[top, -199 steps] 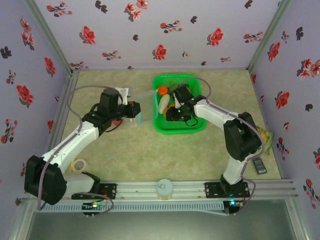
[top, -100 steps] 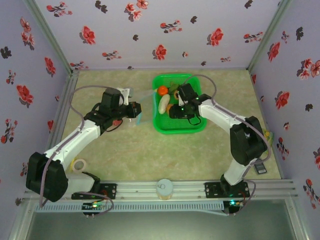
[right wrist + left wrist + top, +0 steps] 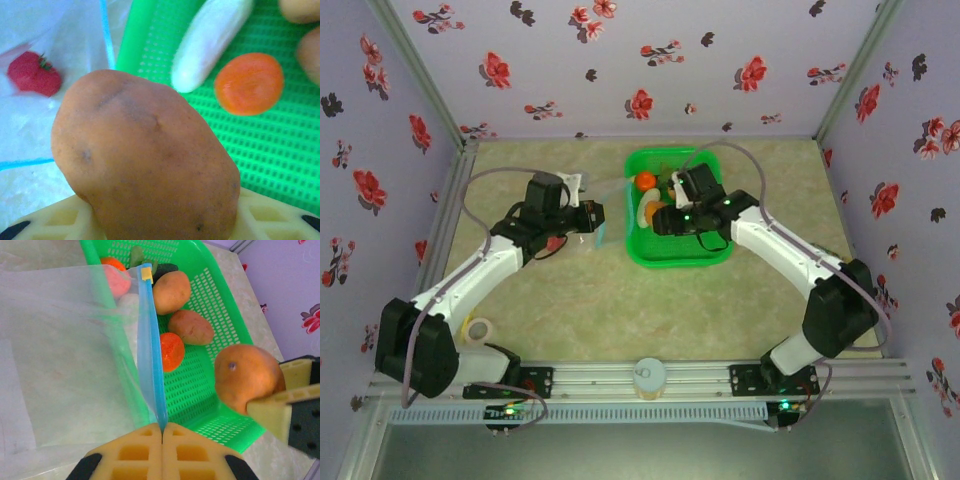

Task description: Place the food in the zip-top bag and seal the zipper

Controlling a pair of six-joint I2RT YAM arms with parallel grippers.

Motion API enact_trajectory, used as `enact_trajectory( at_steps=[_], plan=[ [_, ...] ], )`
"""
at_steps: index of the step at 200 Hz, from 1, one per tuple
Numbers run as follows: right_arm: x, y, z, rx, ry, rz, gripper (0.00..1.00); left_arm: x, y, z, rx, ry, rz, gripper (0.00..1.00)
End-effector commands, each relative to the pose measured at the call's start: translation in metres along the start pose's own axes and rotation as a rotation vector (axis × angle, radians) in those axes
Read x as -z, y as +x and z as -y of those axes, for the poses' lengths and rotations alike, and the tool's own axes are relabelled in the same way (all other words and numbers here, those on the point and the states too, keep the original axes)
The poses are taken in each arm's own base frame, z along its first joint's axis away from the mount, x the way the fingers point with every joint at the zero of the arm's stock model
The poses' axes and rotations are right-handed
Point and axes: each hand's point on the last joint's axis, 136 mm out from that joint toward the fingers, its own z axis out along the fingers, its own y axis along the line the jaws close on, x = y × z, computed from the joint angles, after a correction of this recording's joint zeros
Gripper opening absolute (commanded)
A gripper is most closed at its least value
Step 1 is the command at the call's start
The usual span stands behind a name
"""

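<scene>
Potatoes (image 3: 171,291) number three — two in basket (image 3: 225,295), one between right fingers (image 3: 272,410).

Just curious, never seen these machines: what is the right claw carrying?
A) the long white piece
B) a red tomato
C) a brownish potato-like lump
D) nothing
C: the right gripper clamps the brown potato-like lump, while the white piece lies in the green basket.

Pale marbled table (image 3: 620,310) carries a green basket (image 3: 670,259), the clear bag (image 3: 60,340) and a tape roll (image 3: 475,330)
</scene>
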Motion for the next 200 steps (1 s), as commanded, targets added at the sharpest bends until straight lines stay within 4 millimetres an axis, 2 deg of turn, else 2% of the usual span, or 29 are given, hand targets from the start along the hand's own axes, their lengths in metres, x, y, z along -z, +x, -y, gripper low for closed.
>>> enact_trajectory(
  at_steps=[1,47,78,109,121,167,182,200],
  plan=[
    [0.003,-0.011,-0.033,0.062,-0.080,0.014,0.16,0.002,-0.014,0.015,-0.019,0.046,0.028,0.00],
    [-0.017,-0.018,-0.062,0.105,-0.127,-0.008,0.18,0.003,-0.018,0.022,-0.018,0.068,0.036,0.00],
    [-0.034,-0.022,-0.067,0.105,-0.135,-0.030,0.24,0.004,-0.020,0.029,-0.016,0.095,0.041,0.00],
    [-0.050,-0.024,-0.070,0.094,-0.147,-0.057,0.26,0.006,-0.023,0.035,-0.017,0.117,0.046,0.00],
    [-0.055,-0.024,-0.070,0.090,-0.147,-0.063,0.29,0.007,-0.025,0.037,-0.018,0.123,0.048,0.00],
    [-0.061,-0.023,-0.067,0.088,-0.134,-0.080,0.57,0.008,-0.027,0.041,-0.020,0.137,0.051,0.00],
    [-0.060,-0.023,-0.067,0.091,-0.132,-0.078,0.63,0.008,-0.028,0.042,-0.021,0.143,0.052,0.00],
    [-0.056,-0.024,-0.066,0.098,-0.121,-0.073,0.66,0.009,-0.029,0.044,-0.021,0.147,0.053,0.00]
  ],
)
